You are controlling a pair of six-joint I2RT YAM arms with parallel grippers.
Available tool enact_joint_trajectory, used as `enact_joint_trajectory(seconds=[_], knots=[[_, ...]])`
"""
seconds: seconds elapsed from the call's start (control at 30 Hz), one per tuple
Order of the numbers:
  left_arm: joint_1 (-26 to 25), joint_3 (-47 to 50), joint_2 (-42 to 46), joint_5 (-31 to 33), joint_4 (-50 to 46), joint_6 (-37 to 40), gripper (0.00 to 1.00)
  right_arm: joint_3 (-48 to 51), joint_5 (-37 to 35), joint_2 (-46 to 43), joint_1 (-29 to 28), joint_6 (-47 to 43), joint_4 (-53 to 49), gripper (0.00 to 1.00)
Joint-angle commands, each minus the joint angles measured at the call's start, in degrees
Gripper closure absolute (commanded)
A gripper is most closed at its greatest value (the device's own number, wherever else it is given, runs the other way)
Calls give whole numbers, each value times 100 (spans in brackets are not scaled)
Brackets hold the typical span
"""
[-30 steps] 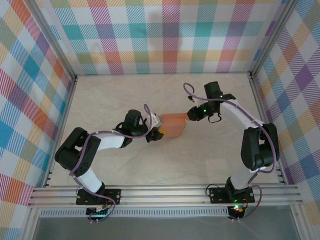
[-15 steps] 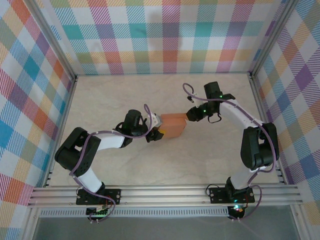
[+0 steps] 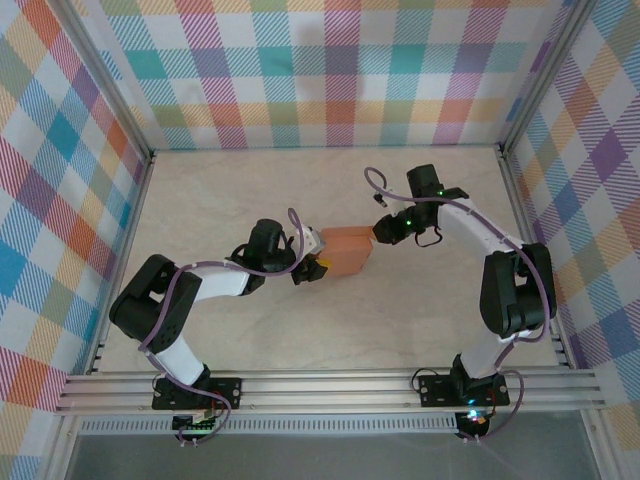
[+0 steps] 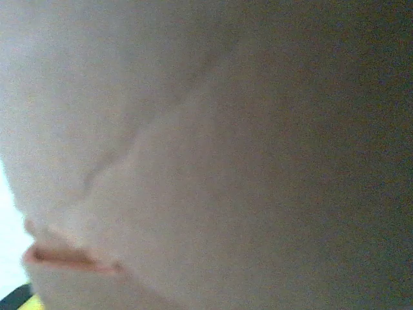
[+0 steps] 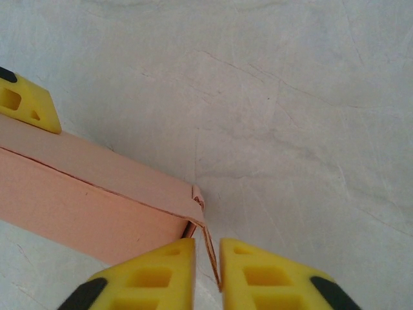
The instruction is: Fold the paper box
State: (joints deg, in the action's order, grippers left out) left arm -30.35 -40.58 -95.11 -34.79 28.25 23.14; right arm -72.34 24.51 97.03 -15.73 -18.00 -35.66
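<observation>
The paper box lies mid-table between the two arms, long axis running left to right, its right-end flap standing in the narrow slot of the right gripper, whose yellow fingers are nearly closed on that thin card. The left gripper brackets the box's left end, jaws partly open; its grip I cannot tell. Against the earlier frames nothing has visibly shifted

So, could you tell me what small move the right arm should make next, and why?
Probably swing the pinched end flap inward toward the box's open end: the right gripper has its fingers closed on that thin flap, which sticks out from the paper box, while the left gripper steadies the other end.
</observation>
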Motion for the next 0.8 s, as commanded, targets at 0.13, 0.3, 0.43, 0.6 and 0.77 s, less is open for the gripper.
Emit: enact_joint_trajectory(seconds=[0.13, 0.3, 0.43, 0.6, 0.77], knots=[[-15, -122, -119, 122, -304, -20, 71, -120, 149, -64, -12, -136, -96, 80], [-15, -133, -121, 134, -347, -11, 71, -105, 172, -98, -17, -169, -134, 83], [-15, -161, -150, 95, -350, -19, 71, -62, 190, -106, -14, -184, -130, 91], [-15, -162, -195, 112, -366, 36, 71, -110, 190, -150, -17, -111, -187, 100], [-32, -145, -315, 145, -422, 228, 71, -44, -28, -393, -17, 369, -31, 100]])
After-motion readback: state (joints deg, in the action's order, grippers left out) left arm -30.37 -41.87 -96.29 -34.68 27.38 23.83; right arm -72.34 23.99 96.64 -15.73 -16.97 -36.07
